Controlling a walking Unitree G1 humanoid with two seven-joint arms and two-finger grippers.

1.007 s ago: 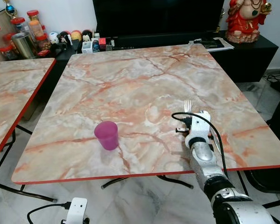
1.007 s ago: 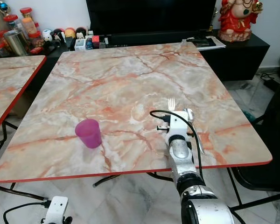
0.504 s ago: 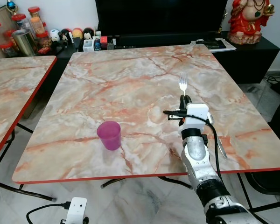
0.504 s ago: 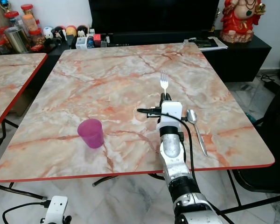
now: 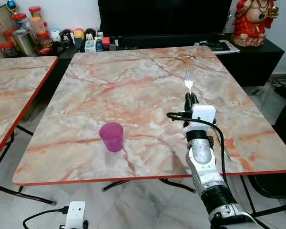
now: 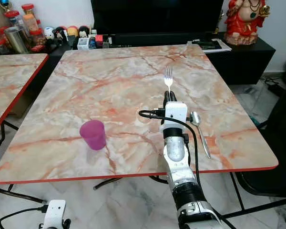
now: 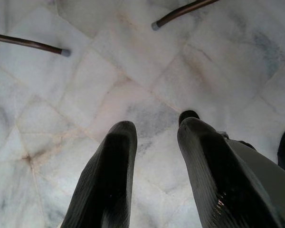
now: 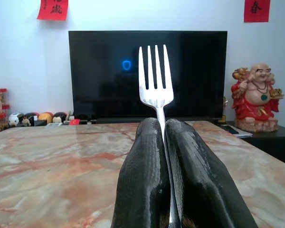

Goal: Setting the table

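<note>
My right gripper [image 5: 189, 98] is shut on a silver fork [image 5: 188, 79], held above the right half of the marble table [image 5: 133, 81] with its tines pointing away from me. In the right wrist view the fork [image 8: 156, 80] sticks out between the two closed fingers [image 8: 145, 175]. A silver spoon [image 6: 199, 129] lies on the table just right of my right arm. A purple cup [image 5: 111, 137] stands upright on the near left part of the table. My left gripper [image 7: 154, 142] hangs open over the floor below the table.
A second marble table [image 5: 14, 90] stands to the left. Behind the table is a black TV cabinet [image 5: 248, 52] with a red figurine [image 5: 252, 21], jars [image 5: 19, 33] and small items. A dark chair [image 6: 281, 157] sits at the right edge.
My right gripper has lifted the fork off the table and carried it a little farther from me. The spoon and the cup have stayed put.
</note>
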